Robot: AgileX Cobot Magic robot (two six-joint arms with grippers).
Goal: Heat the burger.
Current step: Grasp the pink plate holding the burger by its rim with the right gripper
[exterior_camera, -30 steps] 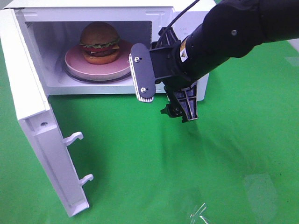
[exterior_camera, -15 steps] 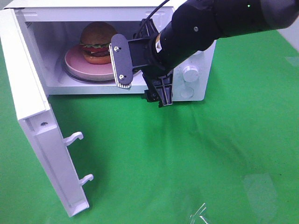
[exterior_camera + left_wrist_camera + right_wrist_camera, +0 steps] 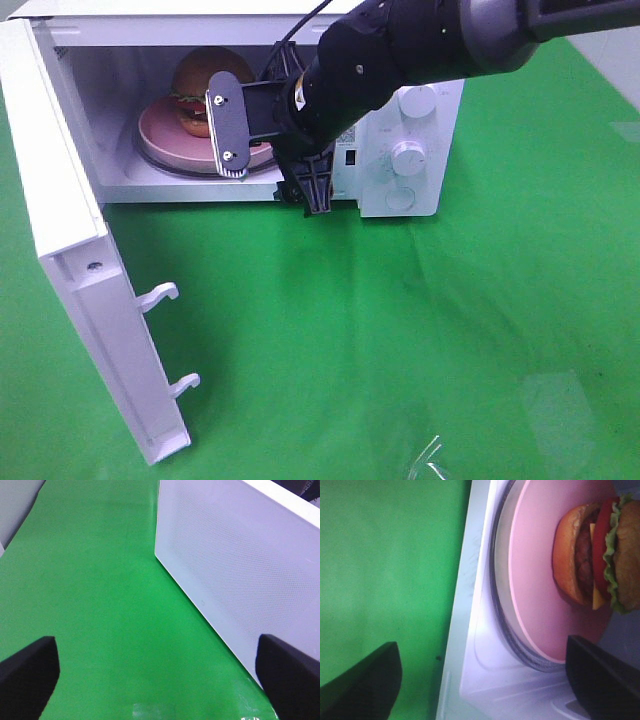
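The burger [image 3: 200, 72] sits on a pink plate [image 3: 165, 135] inside the white microwave [image 3: 420, 160] at the far left of the green worktop [image 3: 400, 340]. The microwave's door [image 3: 90, 300] hangs wide open toward the near left. The right end effector [image 3: 270, 150] hovers at the mouth of the cavity, just right of the plate, its fingers spread wide and holding nothing. In the right wrist view the burger [image 3: 600, 555] rests on the plate [image 3: 540, 580] above a glass turntable [image 3: 502, 610]. The left end effector [image 3: 160, 675] is also spread apart, empty, beside the microwave's white outer wall [image 3: 235, 565].
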